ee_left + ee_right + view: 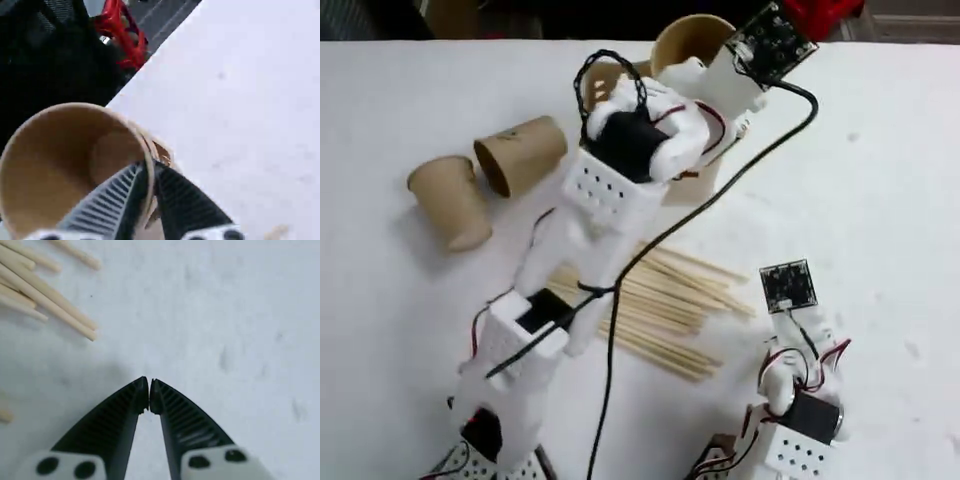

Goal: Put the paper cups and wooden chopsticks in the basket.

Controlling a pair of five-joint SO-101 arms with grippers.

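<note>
Left tool [150, 170] clamped on cup [60, 150] rim, one finger inside; cup by basket [588, 75]. Right tool [149, 390] closed, empty, over worktop [240, 315]; chopsticks [45, 300] near.

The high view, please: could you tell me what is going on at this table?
The left tool grips a paper cup by its rim, beside the basket. Two more cups lie on their sides, and the chopsticks lie piled on the table. The right tool is shut, empty, near the pile.
</note>
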